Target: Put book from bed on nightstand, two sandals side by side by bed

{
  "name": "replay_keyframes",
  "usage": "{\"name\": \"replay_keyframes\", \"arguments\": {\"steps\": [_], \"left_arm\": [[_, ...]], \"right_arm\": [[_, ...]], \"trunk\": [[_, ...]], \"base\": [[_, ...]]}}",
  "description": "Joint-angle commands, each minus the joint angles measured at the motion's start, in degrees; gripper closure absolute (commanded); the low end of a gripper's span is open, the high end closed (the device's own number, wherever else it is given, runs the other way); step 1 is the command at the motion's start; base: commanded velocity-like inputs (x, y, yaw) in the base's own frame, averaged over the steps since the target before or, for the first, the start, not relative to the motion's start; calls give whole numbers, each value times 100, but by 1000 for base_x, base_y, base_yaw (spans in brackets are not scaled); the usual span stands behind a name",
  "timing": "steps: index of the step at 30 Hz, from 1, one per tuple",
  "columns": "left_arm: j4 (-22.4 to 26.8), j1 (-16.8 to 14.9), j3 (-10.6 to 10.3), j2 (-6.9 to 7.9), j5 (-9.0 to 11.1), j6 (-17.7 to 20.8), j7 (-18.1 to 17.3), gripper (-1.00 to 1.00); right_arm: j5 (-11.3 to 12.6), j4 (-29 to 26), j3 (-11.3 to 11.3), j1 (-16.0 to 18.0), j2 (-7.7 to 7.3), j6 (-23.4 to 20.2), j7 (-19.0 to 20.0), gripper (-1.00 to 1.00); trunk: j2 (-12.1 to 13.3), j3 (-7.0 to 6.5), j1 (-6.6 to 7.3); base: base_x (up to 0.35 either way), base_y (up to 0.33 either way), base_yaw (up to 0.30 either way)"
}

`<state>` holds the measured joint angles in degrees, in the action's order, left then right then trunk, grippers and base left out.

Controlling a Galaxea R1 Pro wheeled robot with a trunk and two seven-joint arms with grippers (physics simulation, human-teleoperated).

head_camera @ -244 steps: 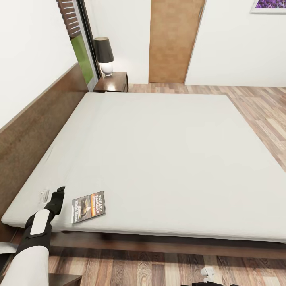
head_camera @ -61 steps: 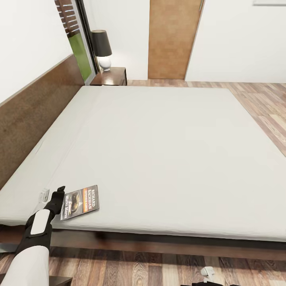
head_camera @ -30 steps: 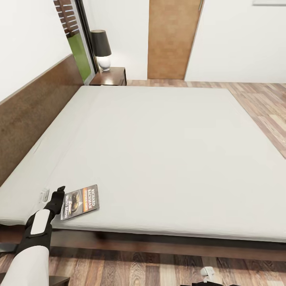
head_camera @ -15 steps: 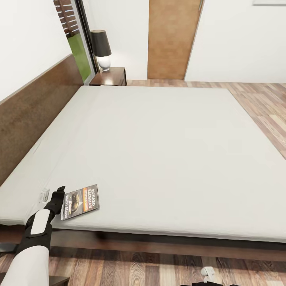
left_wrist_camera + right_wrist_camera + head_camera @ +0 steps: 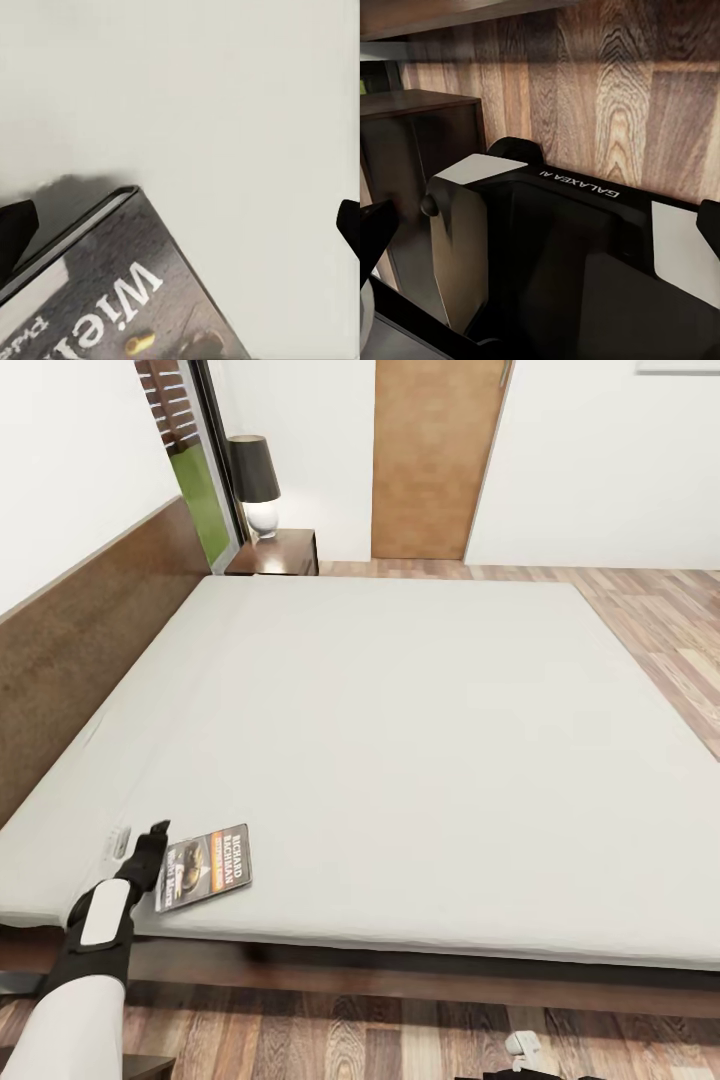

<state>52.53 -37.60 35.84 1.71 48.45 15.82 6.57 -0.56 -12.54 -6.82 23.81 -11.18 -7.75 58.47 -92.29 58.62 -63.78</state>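
Our left gripper (image 5: 150,852) rests low over the near left corner of the bed (image 5: 420,740), its black fingers spread wide and holding nothing. From the left wrist view, we see the two dark fingertips (image 5: 15,229) at opposite edges of the picture, well apart, with the pale mattress between them and a corner of the book (image 5: 127,292) lying in the gap. From the head view, the book (image 5: 204,867) lies flat on the mattress close to the bed's near edge, just right of the left gripper, its dark cover with an orange band and white lettering facing up. We cannot tell whether the fingers touch it. Our right gripper (image 5: 540,217) hangs low by the robot's base; its two dark fingertips sit at opposite edges of the right wrist view, spread apart, with nothing between them. Behind them we see the black and white base, the wood-plank floor (image 5: 607,82) and a dark wooden cabinet (image 5: 427,142). At the far left, beyond the headboard (image 5: 90,630), a nightstand (image 5: 278,553) carries a lamp (image 5: 258,485) with a dark shade, beside a window and a brown door (image 5: 435,455).
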Motion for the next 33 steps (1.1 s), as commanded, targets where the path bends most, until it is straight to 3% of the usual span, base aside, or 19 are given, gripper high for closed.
{"name": "replay_keyframes", "arguments": {"steps": [1, 6, 18, 21, 23, 28, 33], "left_arm": [[98, -2, -85, 4, 63, 36, 39, -100], [467, -2, -345, 19, 67, 47, 63, -100], [719, -2, -444, 57, 60, 96, 81, -100], [691, -2, -695, 44, 66, 92, 78, -100], [654, -2, -1079, 36, 67, 89, 70, -100], [582, -2, -1705, 45, 68, 93, 65, -100], [493, -10, -2153, 66, 57, 99, 68, -100]], "right_arm": [[-6, -3, -38, 1, 2, -60, 27, -100], [-6, -3, -38, 4, 2, -60, 30, -100], [-6, -3, -38, 1, 1, -60, 26, -100], [-6, -4, -38, 1, 2, -60, 28, -100], [-6, -3, -38, 2, 2, -60, 26, -100], [-6, -3, -38, 1, 2, -60, 27, -100], [-6, -4, -38, 1, 2, -60, 28, -100]], "trunk": [[-2, 4, 0], [-2, 4, 0], [-2, 4, 0], [-2, 4, 0], [-2, 4, 0], [-2, 4, 0], [-2, 4, 0]], "base": [[0, 0, 0], [0, 0, 0], [0, 0, 0], [0, 0, 0], [0, 0, 0], [0, 0, 0], [0, 0, 0]]}}
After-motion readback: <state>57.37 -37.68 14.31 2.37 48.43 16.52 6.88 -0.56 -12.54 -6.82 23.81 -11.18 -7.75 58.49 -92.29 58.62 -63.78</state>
